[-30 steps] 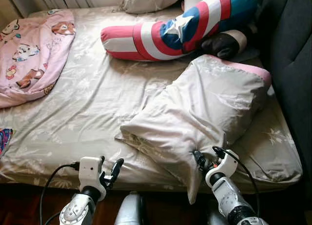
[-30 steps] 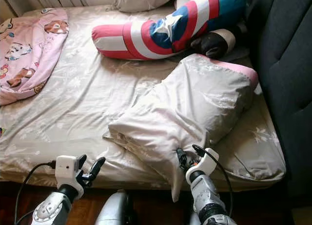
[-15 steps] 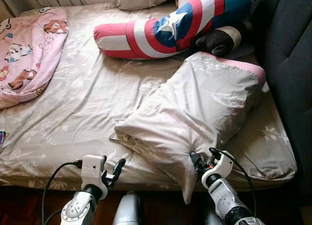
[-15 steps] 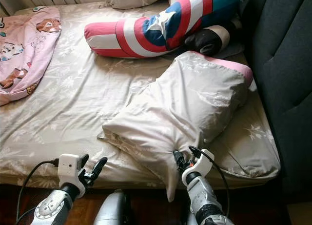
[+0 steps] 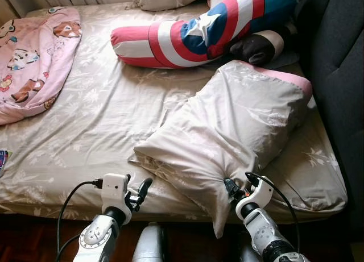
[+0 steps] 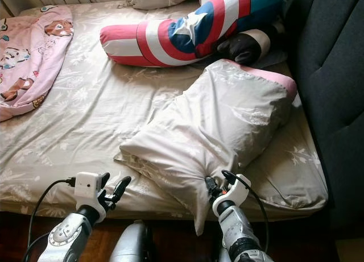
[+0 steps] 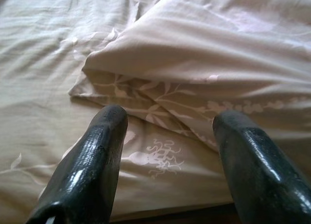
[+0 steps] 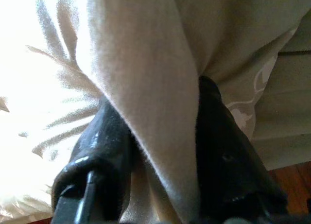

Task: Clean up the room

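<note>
Bed unchanged; left gripper moved nearer pillow.

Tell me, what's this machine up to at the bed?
The robot stands at the edge of the bed. Its right gripper has pinched the near corner of the beige pillow, which lies on the sheet with one flap hanging over the edge. Its left gripper hovers open above the sheet, close to the pillow's other near corner. A striped bolster and a pink blanket lie farther back.
</note>
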